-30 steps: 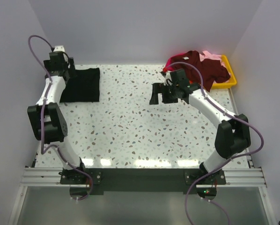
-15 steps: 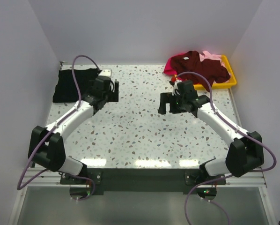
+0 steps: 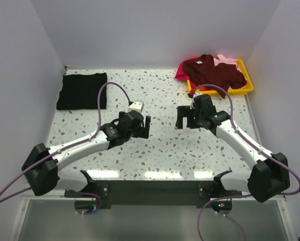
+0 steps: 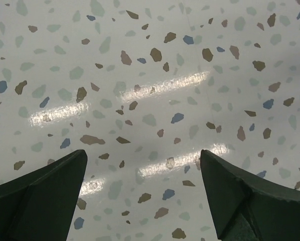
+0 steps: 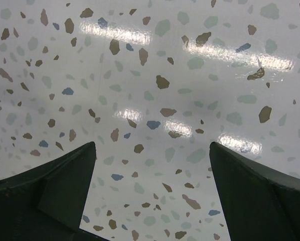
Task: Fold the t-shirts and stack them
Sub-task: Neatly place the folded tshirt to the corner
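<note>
Top view only: four shirts were counted, three heaped on the tray, the black shirt far left of it.
Jaws: left gripper and right gripper were held apart.

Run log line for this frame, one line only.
left gripper: open, empty, above table | right gripper: open, empty, above table | black t-shirt: folded, far-left corner | maroon t-shirt: unfolded, heaped over yellow tray

Right hand, dark fingers wide apart, above glossy white tabletop speckled brown and blue.
</note>
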